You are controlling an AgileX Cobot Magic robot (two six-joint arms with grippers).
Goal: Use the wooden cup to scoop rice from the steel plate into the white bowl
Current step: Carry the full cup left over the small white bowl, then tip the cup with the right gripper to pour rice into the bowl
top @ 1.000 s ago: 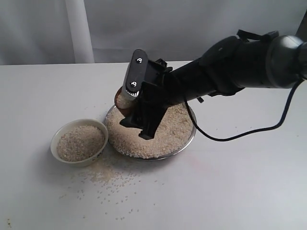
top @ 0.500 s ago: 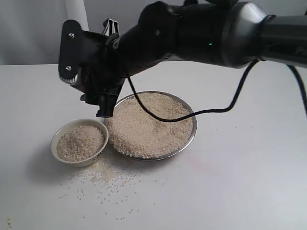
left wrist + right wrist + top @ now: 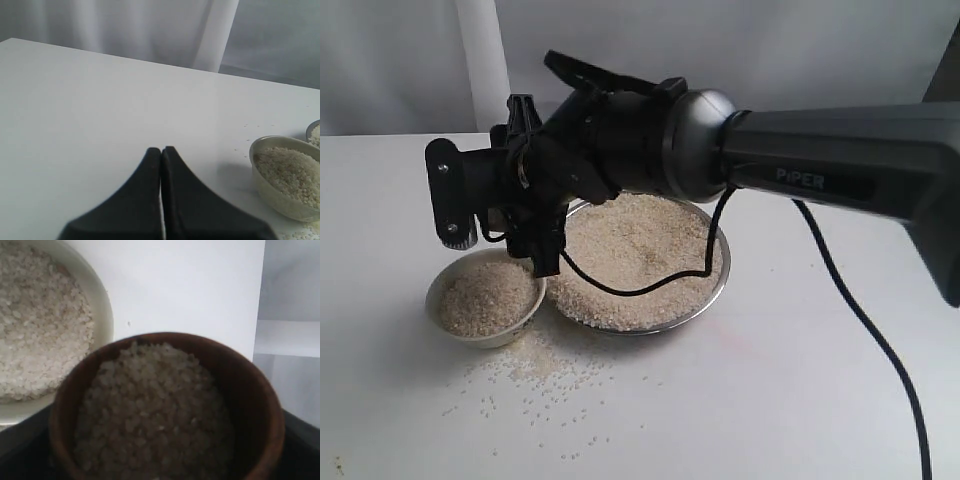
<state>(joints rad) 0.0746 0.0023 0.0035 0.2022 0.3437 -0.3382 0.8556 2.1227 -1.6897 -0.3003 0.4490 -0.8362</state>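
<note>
The wooden cup (image 3: 252,395) is heaped with rice (image 3: 160,410), and my right gripper (image 3: 527,228) is shut on it. It hangs just above the far right rim of the white bowl (image 3: 438,288); in the exterior view the gripper hides the cup. The bowl (image 3: 104,302) holds a mound of rice (image 3: 485,297). The steel plate (image 3: 718,285), beside the bowl, carries a wide bed of rice (image 3: 640,255). My left gripper (image 3: 161,150) is shut and empty, low over the bare table, with the bowl (image 3: 262,172) off to one side.
Loose grains (image 3: 545,375) are scattered on the white table in front of the bowl and plate. The right arm's black cable (image 3: 860,320) trails over the table to the right. A pale curtain (image 3: 480,60) hangs behind the table. The plate's edge (image 3: 314,131) shows beyond the bowl.
The right arm lifted the cup out of the plate's rice, swung left, and has now come closer over the bowl. The bowl and plate have not moved.
</note>
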